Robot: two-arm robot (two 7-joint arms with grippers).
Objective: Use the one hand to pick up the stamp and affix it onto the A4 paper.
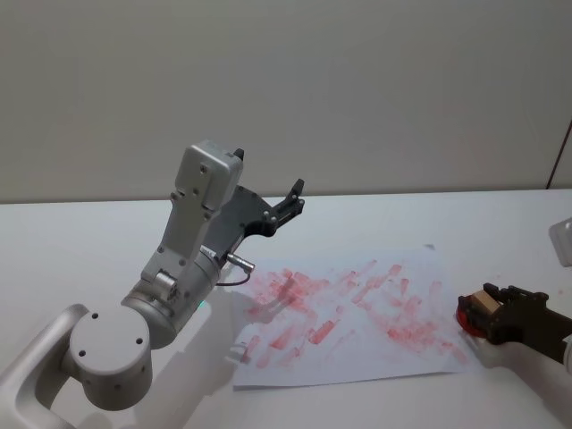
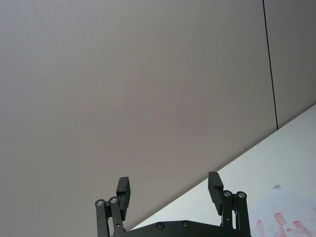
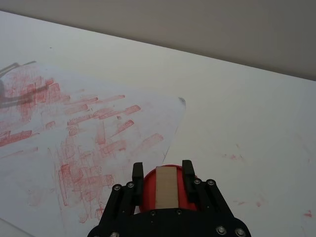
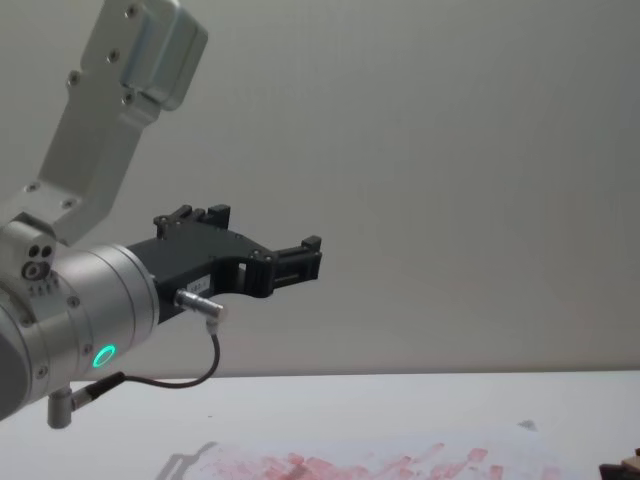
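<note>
- Right gripper (image 1: 483, 308), black, low at the right edge of the head view, just off the right margin of the paper; arm behind it cut off by the frame edge. Fingers (image 3: 138, 174) opening around a tan block sitting on a round red base: the stamp (image 3: 167, 186), between them, one in number.
- From the right wrist view, stamp at the near corner of the sheet; red base largely hidden behind the fingers and gripper body, so contact with table or paper impossible to judge.
- Left gripper (image 1: 295, 198), raised well above the table at the end of the large silver arm with a green ring light (image 4: 103, 355), pointing toward the back wall. Two fingers (image 2: 123, 190) spread wide, nothing between them, nothing touched.
- A4 paper (image 1: 357, 313), one sheet, flat on the white table (image 1: 402, 219), between the two arms. Covered with many red-pink bar-shaped prints, overlapping and smeared, too merged for a count. Far-left corner partly hidden behind the left arm; in the chest view, just a thin strip of it along the bottom edge.
- Faint red specks on the bare table beyond the sheet, in the right wrist view.
- Pale object (image 1: 563, 239) at the far right edge of the head view, cut off, not identifiable.
</note>
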